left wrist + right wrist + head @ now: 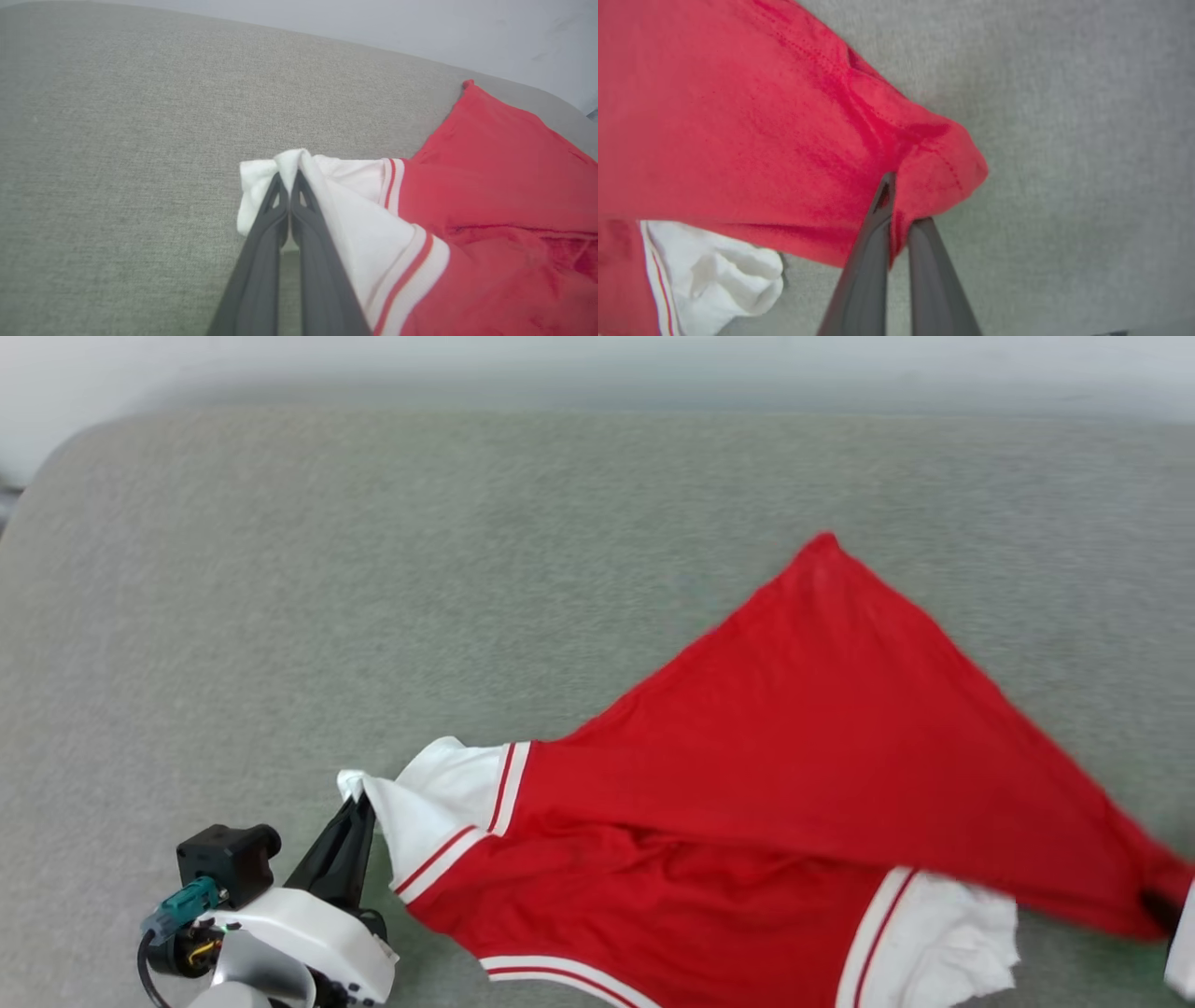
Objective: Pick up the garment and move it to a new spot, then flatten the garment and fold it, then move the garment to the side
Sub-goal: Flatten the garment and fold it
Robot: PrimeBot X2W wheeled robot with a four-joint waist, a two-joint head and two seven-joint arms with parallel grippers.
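The garment (775,775) is a red jersey T-shirt with white sleeves and striped trim, spread over the grey-green fabric surface with its plain red side up. My left gripper (359,803) is shut on the tip of one white sleeve (280,172) at the lower left. At the right edge of the head view my right gripper (1162,910) holds the garment (784,116); in the right wrist view its fingers (878,224) are shut on a red hem corner (943,172), lifted off the surface. The other white sleeve (943,933) lies below the raised red fold.
The grey-green upholstered surface (373,569) stretches wide to the left and back, ending at a pale wall (420,28). Its rounded far corner (56,457) sits at the upper left.
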